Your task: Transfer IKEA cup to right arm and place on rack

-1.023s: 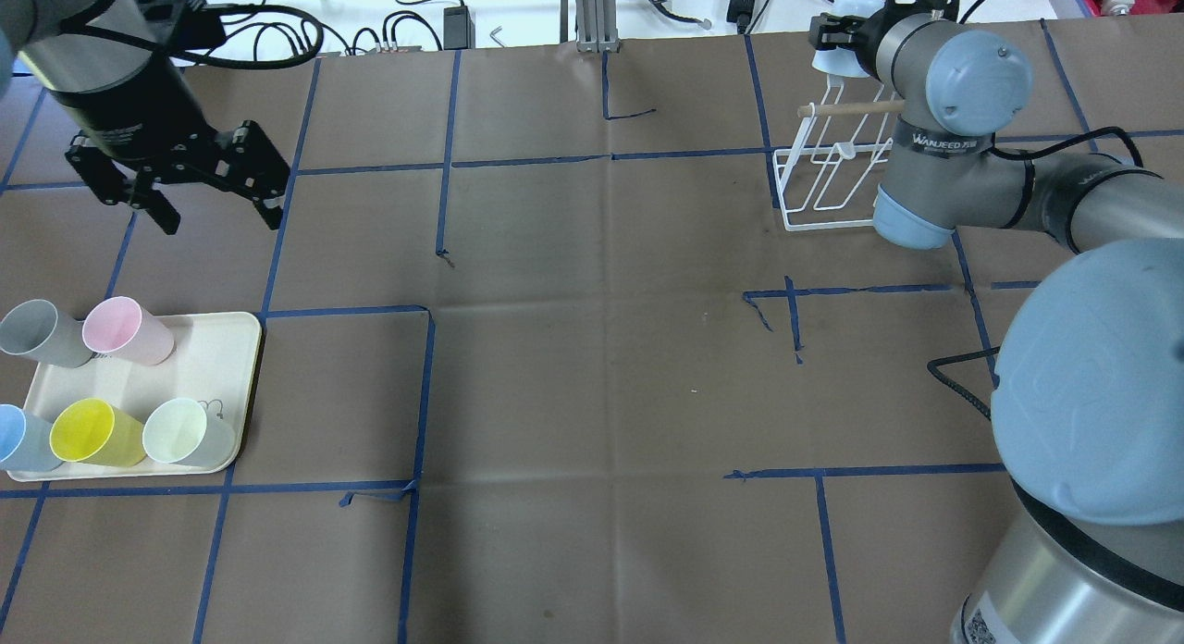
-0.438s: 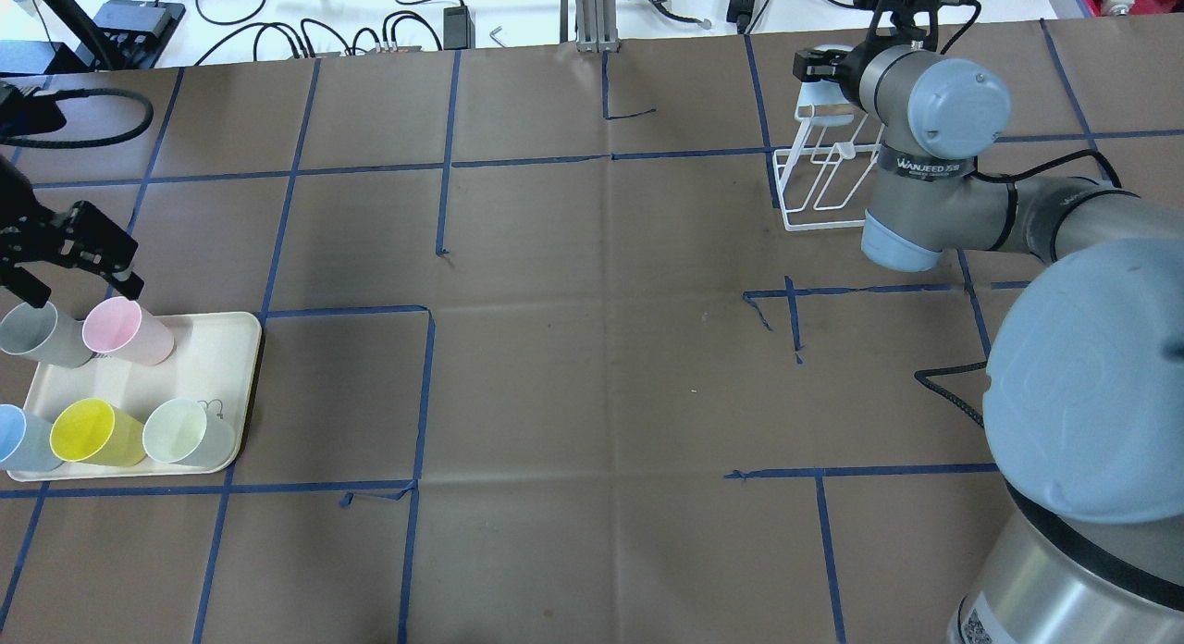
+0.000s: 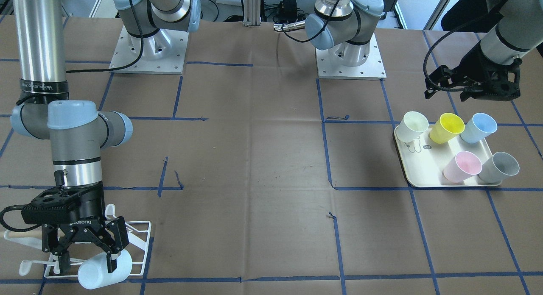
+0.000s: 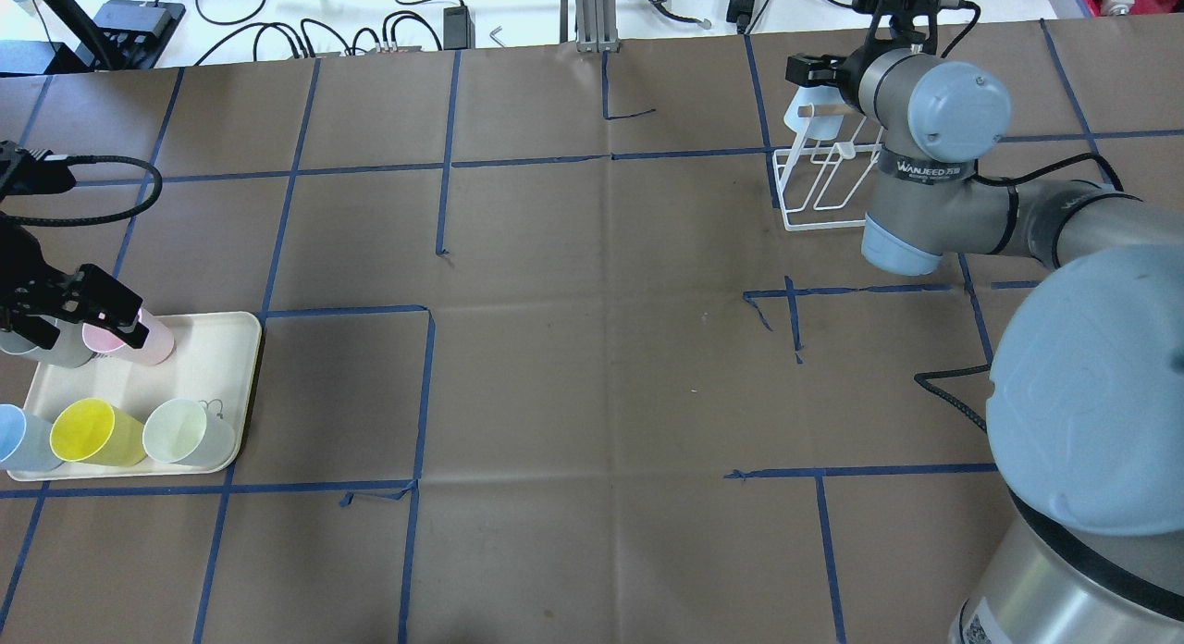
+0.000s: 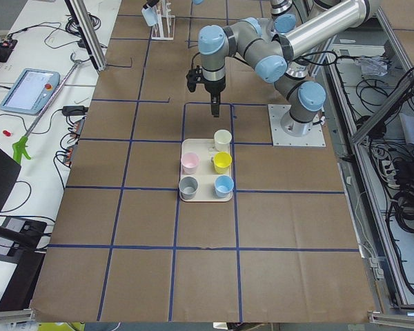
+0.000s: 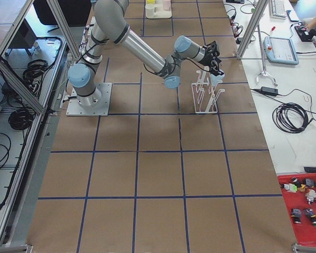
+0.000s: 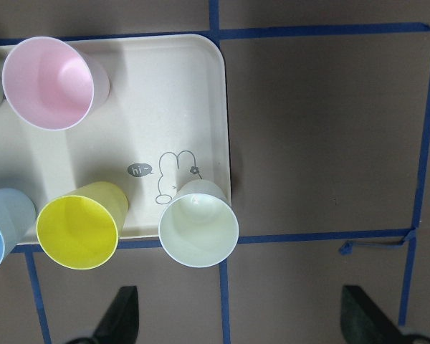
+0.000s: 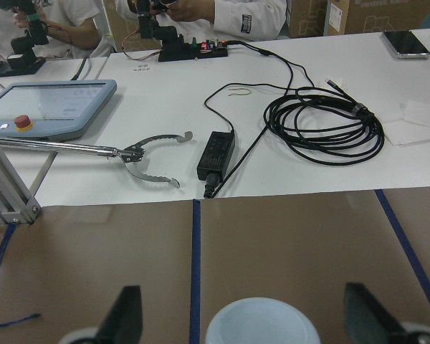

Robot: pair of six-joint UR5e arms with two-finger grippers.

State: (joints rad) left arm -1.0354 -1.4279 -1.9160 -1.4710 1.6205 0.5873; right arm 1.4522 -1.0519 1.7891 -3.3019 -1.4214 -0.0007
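Front-facing view: at 7 o'clock you have the right gripper point(image 3: 87, 265) hanging over the rack point(image 3: 135, 222) with its fingers spread apart. The pale blue cup point(image 3: 102, 274) lies tilted between them at the rack's near end. One finger crosses in front of the cup, and you cannot tell from here whether it touches. At 2 o'clock the left gripper point(image 3: 456, 89) hovers just beyond the tray point(image 3: 418, 172), which carries five cups.

Overhead view: your rack sits at 1 o'clock. The pale blue cup is at its far end beside the wooden handle point(image 4: 828, 110), under the right gripper. At 9 o'clock the left gripper covers part of the grey cup point(image 4: 42, 352) and the pink cup point(image 4: 148, 343) at the tray's far edge.

Left view: the near arm points its gripper down at 12 o'clock from the tray. The rack and cup are tiny at the top edge.

Right view: the cup sits at the rack's 1 o'clock corner, just under the right gripper.

Left wrist view: both fingers point(image 7: 122, 319) show at the bottom edge, wide apart with nothing between them. The pale green cup point(image 7: 198, 223) stands at the tray's 5 o'clock corner.

Right wrist view: the fingers point(image 8: 125, 315) stand wide apart at the bottom corners. The cup's rim is at 6 o'clock between them, with a clear gap on each side.
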